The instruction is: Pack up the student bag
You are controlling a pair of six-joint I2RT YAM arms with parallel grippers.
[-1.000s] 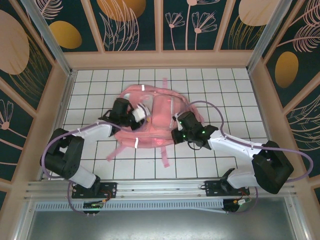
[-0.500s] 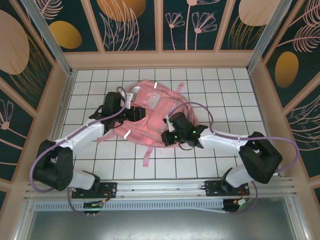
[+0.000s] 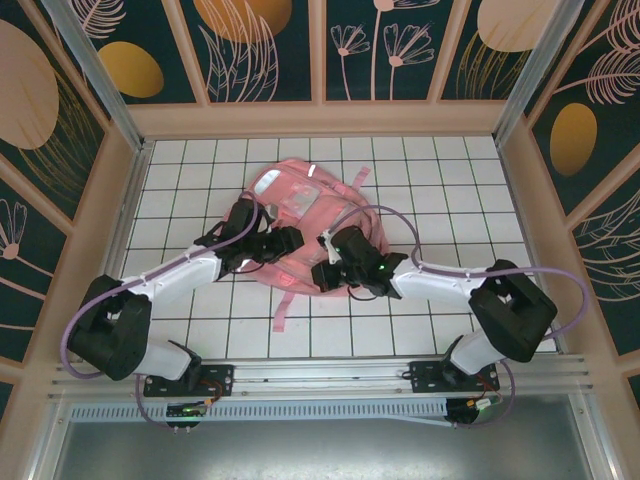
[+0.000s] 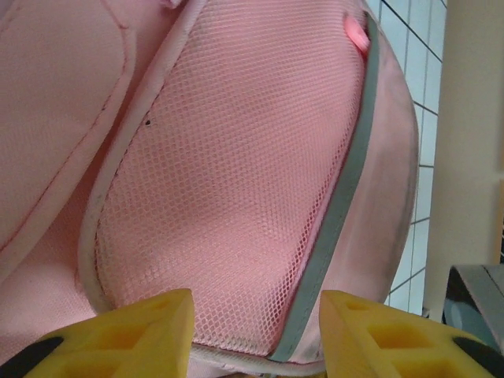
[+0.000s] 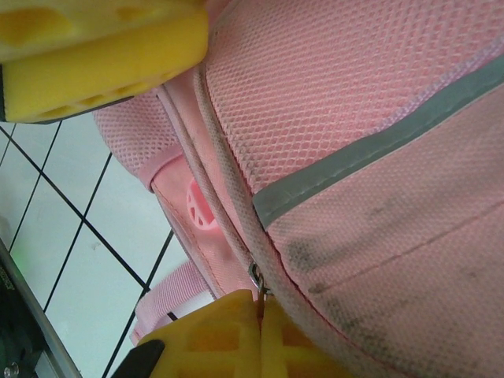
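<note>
Right gripper (image 5: 260,305): fingers pinched tight on zipper pull (image 5: 255,276). Left gripper (image 4: 256,315): fingers parted, gripping nothing, facing mesh pocket (image 4: 236,173). Student bag (image 3: 300,205) lies mid-table (image 3: 430,180) between both arms. Judged soft, light, floppy; take pull or strap (image 3: 283,305), not mesh.

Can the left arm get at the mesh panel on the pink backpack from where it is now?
Probably yes. The left pincer is open right in front of the mesh panel of the student bag, with nothing between them. The right pincer, shut on the zipper pull, sits aside.
</note>
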